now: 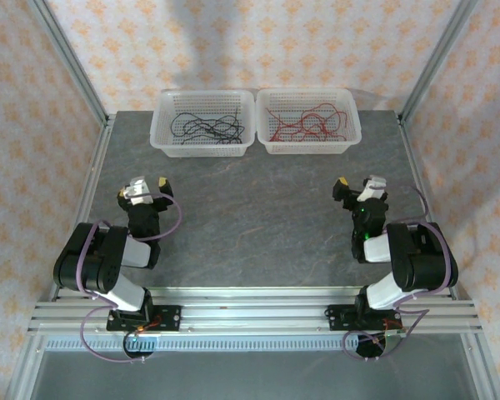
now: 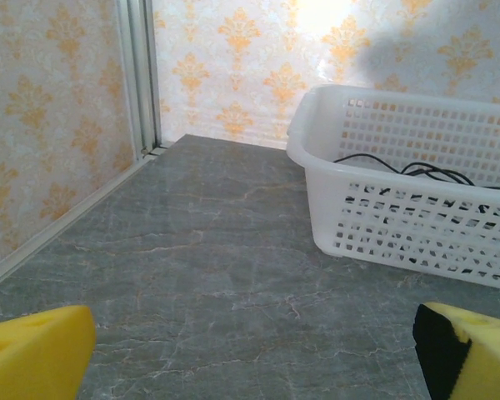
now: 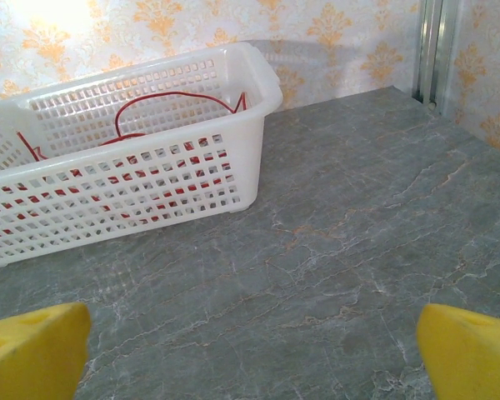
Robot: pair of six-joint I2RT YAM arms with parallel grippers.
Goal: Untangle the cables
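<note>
Thin black cables (image 1: pixel 205 127) lie curled in the left white basket (image 1: pixel 160 142) at the back of the table. Red cables (image 1: pixel 308 126) lie looped in the right white basket (image 1: pixel 350 142) beside it. My left gripper (image 1: pixel 143 187) stands open over bare table, well short of the baskets, with nothing between its yellow pads (image 2: pixel 33 350). In the left wrist view the black cables (image 2: pixel 417 171) show over the basket wall (image 2: pixel 400 229) ahead to the right. My right gripper (image 1: pixel 361 190) is open too, with nothing between its pads. In the right wrist view the red cables (image 3: pixel 150 104) arch inside the basket (image 3: pixel 133 187) ahead to the left.
The grey stone-patterned tabletop (image 1: pixel 258 208) stretches between the arms and the baskets. Aluminium frame posts (image 1: pixel 67 58) rise at the back corners, with patterned walls behind. Thick purple arm cables (image 1: pixel 177 218) loop beside each arm.
</note>
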